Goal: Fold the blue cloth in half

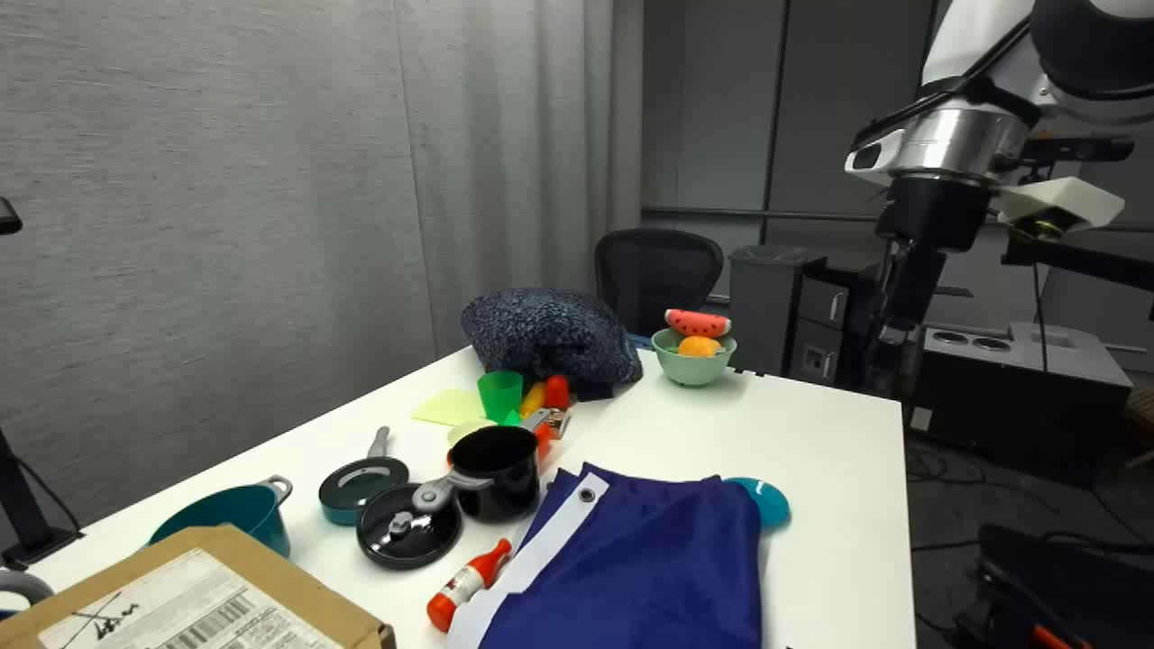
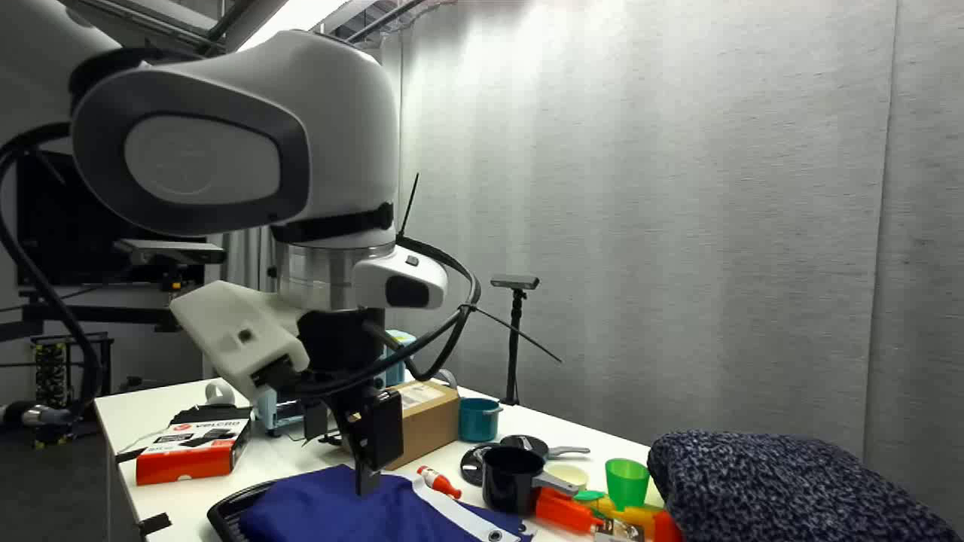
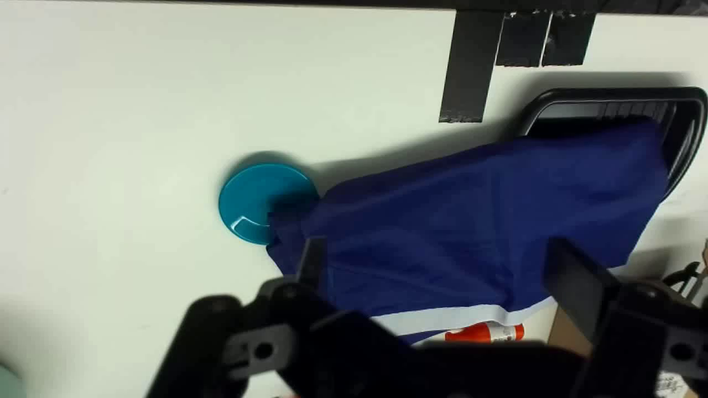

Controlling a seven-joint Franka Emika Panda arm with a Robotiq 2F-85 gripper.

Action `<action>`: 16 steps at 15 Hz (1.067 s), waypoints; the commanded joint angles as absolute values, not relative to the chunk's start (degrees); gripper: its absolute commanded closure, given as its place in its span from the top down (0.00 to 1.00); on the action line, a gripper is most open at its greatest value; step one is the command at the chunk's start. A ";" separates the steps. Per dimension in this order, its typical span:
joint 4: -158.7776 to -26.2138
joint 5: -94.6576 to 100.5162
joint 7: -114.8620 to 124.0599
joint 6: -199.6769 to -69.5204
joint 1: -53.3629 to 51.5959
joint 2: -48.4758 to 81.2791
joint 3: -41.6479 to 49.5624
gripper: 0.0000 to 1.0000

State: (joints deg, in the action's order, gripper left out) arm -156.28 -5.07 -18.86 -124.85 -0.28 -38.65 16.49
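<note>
The blue cloth (image 1: 649,559) lies on the table, with a white band and a metal eyelet along one edge. It also shows in an exterior view (image 2: 324,500) and fills the middle of the wrist view (image 3: 431,215). A strip of blue shows beyond the white band, so another layer lies underneath. One end covers part of a black tray (image 3: 614,95). The other end overlaps the teal dish (image 3: 260,193). My gripper (image 3: 434,257) is open and empty, its fingers wide apart. In both exterior views the gripper (image 1: 888,347) (image 2: 354,455) hangs above the table, apart from the cloth.
A red-and-white bottle (image 1: 469,584) lies beside the white band. A black pot (image 1: 498,478), lids and a cardboard box (image 1: 198,595) stand beyond it. A speckled navy heap (image 1: 550,333) and a green bowl (image 1: 692,361) stand at the far end. A Velcro box (image 2: 192,452) stands near the tray.
</note>
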 commanded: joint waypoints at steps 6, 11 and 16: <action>-156.15 -5.85 -19.47 -124.63 0.75 -38.37 15.49 1.00; -156.15 -5.85 -19.47 -124.63 0.75 -38.37 15.49 1.00; -154.55 -4.44 -16.62 -127.67 2.11 -34.62 14.24 1.00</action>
State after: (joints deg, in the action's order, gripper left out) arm -156.26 -4.96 -18.17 -125.49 0.07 -38.04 15.97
